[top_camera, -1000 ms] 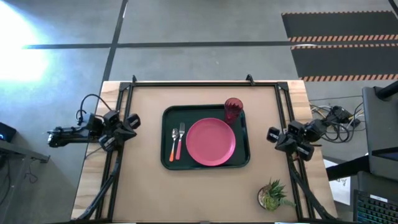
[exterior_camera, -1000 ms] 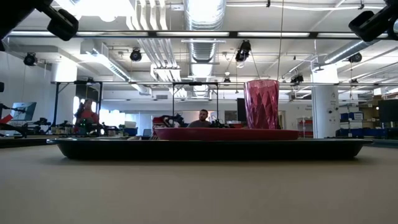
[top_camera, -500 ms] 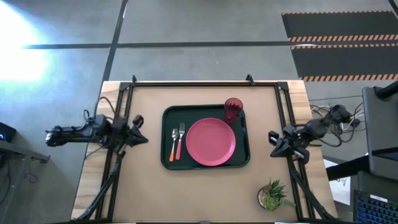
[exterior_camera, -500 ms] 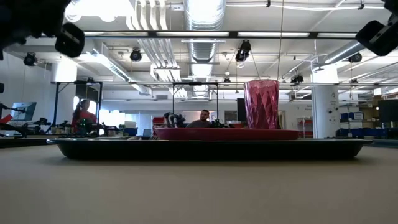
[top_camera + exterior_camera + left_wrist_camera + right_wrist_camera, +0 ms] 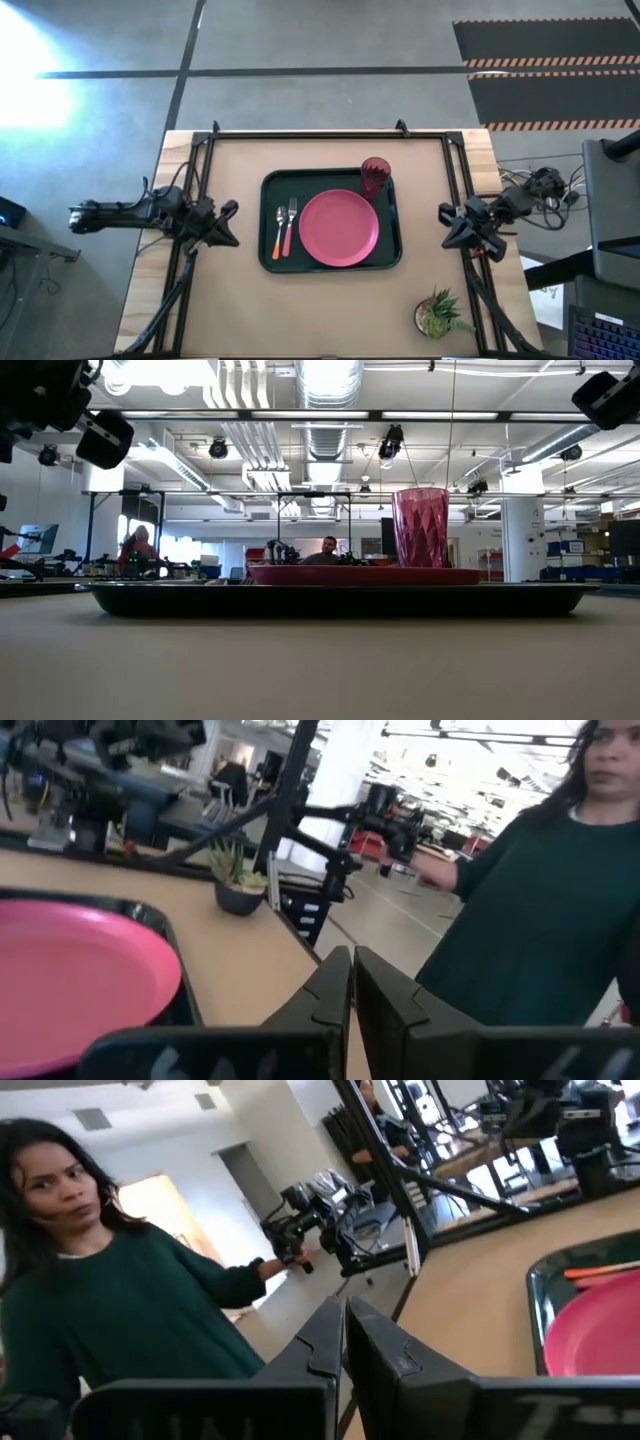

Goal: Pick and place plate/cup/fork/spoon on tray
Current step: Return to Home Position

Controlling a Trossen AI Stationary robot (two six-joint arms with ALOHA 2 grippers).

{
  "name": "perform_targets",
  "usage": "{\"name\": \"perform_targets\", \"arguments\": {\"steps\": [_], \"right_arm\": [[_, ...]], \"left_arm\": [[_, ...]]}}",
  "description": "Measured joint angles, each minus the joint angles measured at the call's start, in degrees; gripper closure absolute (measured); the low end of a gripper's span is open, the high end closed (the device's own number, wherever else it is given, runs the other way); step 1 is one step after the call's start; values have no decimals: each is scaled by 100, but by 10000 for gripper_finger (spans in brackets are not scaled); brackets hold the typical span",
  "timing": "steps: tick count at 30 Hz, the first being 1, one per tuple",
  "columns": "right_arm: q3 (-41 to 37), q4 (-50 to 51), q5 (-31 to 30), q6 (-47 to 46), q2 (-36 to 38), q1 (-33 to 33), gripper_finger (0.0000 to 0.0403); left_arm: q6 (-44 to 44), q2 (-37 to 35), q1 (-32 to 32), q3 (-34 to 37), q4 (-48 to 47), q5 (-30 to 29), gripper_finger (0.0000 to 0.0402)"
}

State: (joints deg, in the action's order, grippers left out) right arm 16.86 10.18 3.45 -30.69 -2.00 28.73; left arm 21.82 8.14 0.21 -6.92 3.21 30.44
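The dark tray (image 5: 270,255) lies mid-table. On it rest the pink-red plate (image 5: 339,228), the dark-red cup (image 5: 375,175) upright at its far right corner, and the fork (image 5: 290,226) and orange-handled spoon (image 5: 278,232) side by side left of the plate. My left gripper (image 5: 230,212) is shut near the table's left edge, pointing level toward the tray, holding nothing. My right gripper (image 5: 446,218) is shut near the right edge, pointing level toward the tray, also empty. In the wrist views each pair of fingers (image 5: 352,982) (image 5: 343,1330) is closed together.
A small potted plant (image 5: 437,314) stands at the near right corner. Black frame rails (image 5: 310,135) run along the table's far, left and right sides. A person in a dark green top (image 5: 530,910) stands beyond the table's near edge. Bare tabletop surrounds the tray.
My left gripper has come down and swung from a downward tilt to level, its tip reaching out toward the tray. My right gripper has risen a little and tipped to level, its tip staying near the right edge. Both stayed shut. Nothing on the tray moved.
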Motion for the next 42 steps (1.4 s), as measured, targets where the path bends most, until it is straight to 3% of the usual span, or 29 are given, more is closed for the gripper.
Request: {"name": "perform_targets", "arguments": {"steps": [7, 14, 23, 28, 33, 42], "right_arm": [[-881, -1942, 567, 221, 7, 0, 394], [-1555, -3214, 949, 430, 7, 0, 394], [-1613, -2694, 313, 459, 9, 0, 394], [-1615, -1763, -289, -149, 8, 0, 394], [-1617, -1566, -608, -80, 13, 0, 394], [-1620, -1621, -711, 77, 13, 0, 394]], "left_arm": [[-336, -203, 4, 0, 69, 55, 401], [-697, -233, 4, 7, 95, 144, 402], [-893, -178, 4, 85, -7, 74, 402], [-887, -76, 4, 85, -245, 8, 402], [-985, 36, 4, 85, -427, -543, 402], [-2314, 54, 4, 85, -406, -1884, 402]]}}
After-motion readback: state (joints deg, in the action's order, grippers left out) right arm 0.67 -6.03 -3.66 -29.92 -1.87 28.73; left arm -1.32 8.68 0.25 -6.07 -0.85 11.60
